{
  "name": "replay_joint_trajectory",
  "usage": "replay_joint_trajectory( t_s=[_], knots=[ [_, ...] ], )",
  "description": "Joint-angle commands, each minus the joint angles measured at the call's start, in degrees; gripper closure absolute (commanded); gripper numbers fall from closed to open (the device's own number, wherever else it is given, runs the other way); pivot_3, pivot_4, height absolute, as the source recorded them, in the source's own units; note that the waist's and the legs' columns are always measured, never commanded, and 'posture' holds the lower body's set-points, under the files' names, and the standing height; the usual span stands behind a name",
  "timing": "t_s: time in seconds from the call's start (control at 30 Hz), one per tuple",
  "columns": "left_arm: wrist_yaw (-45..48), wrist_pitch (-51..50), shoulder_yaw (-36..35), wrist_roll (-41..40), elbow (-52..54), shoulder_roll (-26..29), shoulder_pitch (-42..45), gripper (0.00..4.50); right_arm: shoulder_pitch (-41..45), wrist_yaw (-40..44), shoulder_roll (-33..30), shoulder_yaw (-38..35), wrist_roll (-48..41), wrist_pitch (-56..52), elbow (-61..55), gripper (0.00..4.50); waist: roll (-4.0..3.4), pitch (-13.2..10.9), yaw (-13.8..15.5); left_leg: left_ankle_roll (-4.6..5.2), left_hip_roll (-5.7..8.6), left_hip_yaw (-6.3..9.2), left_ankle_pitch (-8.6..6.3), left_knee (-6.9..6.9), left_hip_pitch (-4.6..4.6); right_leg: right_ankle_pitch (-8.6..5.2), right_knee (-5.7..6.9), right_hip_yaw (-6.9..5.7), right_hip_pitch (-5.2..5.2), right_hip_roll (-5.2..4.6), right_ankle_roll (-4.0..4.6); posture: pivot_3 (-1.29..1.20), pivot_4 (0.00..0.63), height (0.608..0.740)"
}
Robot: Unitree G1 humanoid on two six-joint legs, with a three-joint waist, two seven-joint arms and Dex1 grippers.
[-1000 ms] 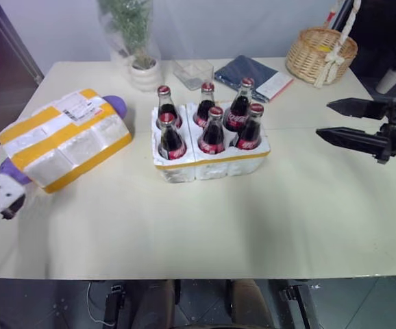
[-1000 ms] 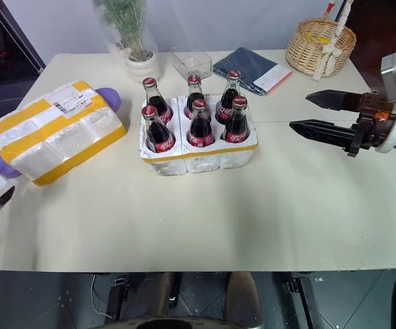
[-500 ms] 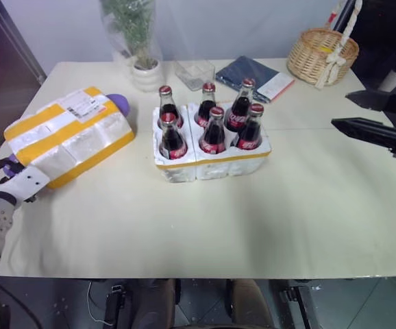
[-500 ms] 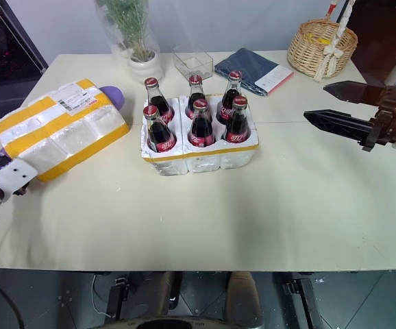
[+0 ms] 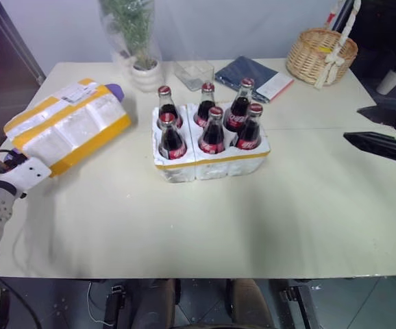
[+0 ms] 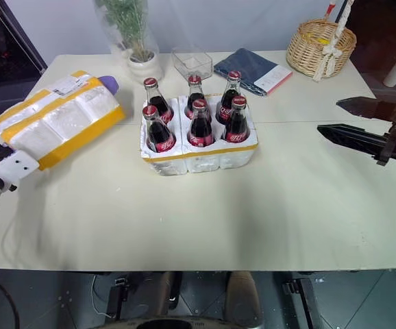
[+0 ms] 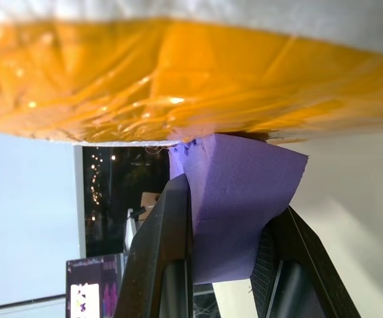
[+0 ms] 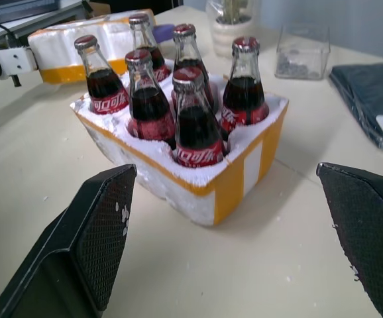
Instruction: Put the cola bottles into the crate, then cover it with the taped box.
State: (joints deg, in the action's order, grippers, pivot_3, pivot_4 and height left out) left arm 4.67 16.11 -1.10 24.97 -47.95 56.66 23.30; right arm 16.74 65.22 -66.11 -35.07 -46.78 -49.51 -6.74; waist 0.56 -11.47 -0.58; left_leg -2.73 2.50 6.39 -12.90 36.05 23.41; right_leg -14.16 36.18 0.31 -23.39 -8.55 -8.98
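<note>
Several cola bottles [image 5: 212,130] stand upright in the wells of the crate [image 5: 212,164], a low white foam tray with a yellow band, at the table's middle. The taped box [image 5: 68,130], white foam with yellow bands and a label on top, lies at the table's left. My left gripper [image 5: 9,161] is at the box's near end. In the left wrist view it is shut on the purple piece [image 7: 234,205] under the yellow tape. My right gripper [image 5: 352,123] hangs open to the right of the crate, apart from it, fingers pointing toward the bottles [image 8: 178,99].
Along the far edge stand a potted plant [image 5: 143,68], a clear plastic container [image 5: 193,72], a dark notebook [image 5: 253,74] and a wicker basket [image 5: 321,55]. Bare tabletop lies in front of the crate and between it and each gripper.
My left gripper has moved in to the box's near end and shut on the purple piece; the box has shifted slightly away. My right gripper has drawn back to the right, still open.
</note>
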Motion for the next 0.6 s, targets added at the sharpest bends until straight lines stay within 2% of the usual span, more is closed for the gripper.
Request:
replay_joint_trajectory(
  t_s=[0.03,0.17,0.33,0.6],
  knots=[
    [1.39,0.97,-3.31,-3.03,7.41,3.54,0.41,3.74,0.26,0.07,-0.84,-1.76,1.1,2.64,0.01,0.0,0.01,-0.01,-0.02,0.0,0.0,-0.01,0.0,0.0,0.02,0.0,-0.01,0.0,-0.02,-0.01,0.0,0.0,0.15,0.736],
    [5.75,-2.13,-6.26,-6.08,17.37,5.61,0.42,3.74,1.37,-1.06,-0.36,-0.43,0.87,2.98,-0.49,0.0,0.02,-0.02,-0.12,-0.01,0.0,0.0,0.0,-0.01,0.04,0.0,-0.03,0.0,-0.03,-0.01,0.0,0.0,0.15,0.736],
    [12.19,-8.07,-8.08,-8.72,30.57,6.69,5.17,3.74,3.43,-4.04,1.6,3.16,0.94,3.28,-1.81,0.0,0.04,-0.02,-0.18,-0.01,0.0,0.0,0.0,-0.01,0.04,0.0,-0.02,0.0,-0.03,0.0,0.0,0.0,0.15,0.736],
    [25.57,-19.31,-1.82,-10.43,50.5,2.2,16.52,3.74,5.0,-7.7,4.85,6.17,1.43,3.96,-2.91,0.0,0.05,-0.03,-0.17,0.0,0.02,0.0,0.01,0.01,0.08,0.0,-0.03,0.0,-0.01,0.01,-0.01,0.0,0.15,0.736]
  ],
)
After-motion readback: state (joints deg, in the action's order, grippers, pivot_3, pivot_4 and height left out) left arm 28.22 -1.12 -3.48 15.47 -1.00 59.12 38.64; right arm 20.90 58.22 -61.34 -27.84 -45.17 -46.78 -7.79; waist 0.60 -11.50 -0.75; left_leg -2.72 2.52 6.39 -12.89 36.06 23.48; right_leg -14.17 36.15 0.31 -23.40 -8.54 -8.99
